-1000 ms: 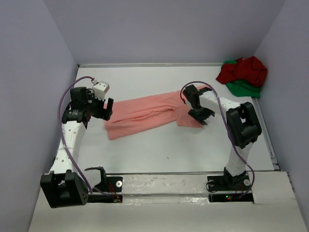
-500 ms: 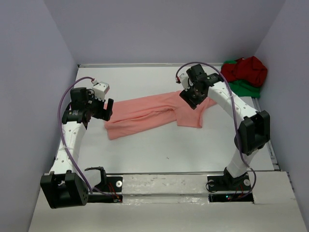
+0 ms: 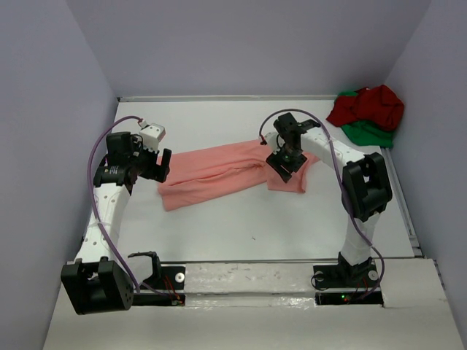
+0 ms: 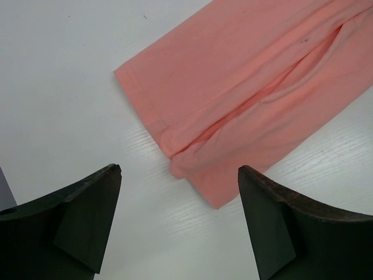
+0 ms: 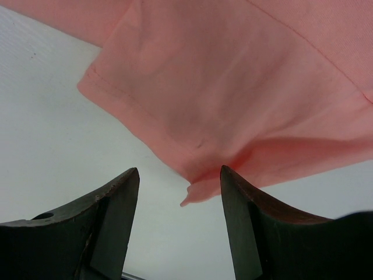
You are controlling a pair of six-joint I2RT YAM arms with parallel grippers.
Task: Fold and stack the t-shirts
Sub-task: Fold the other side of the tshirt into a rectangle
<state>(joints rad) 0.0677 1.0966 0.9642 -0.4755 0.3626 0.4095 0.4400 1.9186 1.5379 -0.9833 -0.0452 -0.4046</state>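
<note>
The salmon-pink t-shirt (image 3: 211, 171) lies across the middle of the table as a long band folded lengthwise. My left gripper (image 3: 163, 165) hovers open at its left end; in the left wrist view the shirt's hem corner (image 4: 192, 169) lies just beyond the gap of that gripper (image 4: 179, 170). My right gripper (image 3: 282, 165) sits open over the shirt's right end. There a pointed corner of the cloth (image 5: 195, 195) reaches in between the fingertips of that gripper (image 5: 179, 171), and neither finger touches it. The dark red t-shirt (image 3: 373, 104) lies crumpled on the bright green one (image 3: 368, 133) at the back right.
Purple walls close in the table at the left, back and right. The raised table rim (image 3: 400, 197) runs along the right side. Both arm bases stand on the near rail (image 3: 248, 281).
My right arm lifted toward the back, then came down further left over the pink shirt's right end. The left arm and its open jaws have stayed still.
</note>
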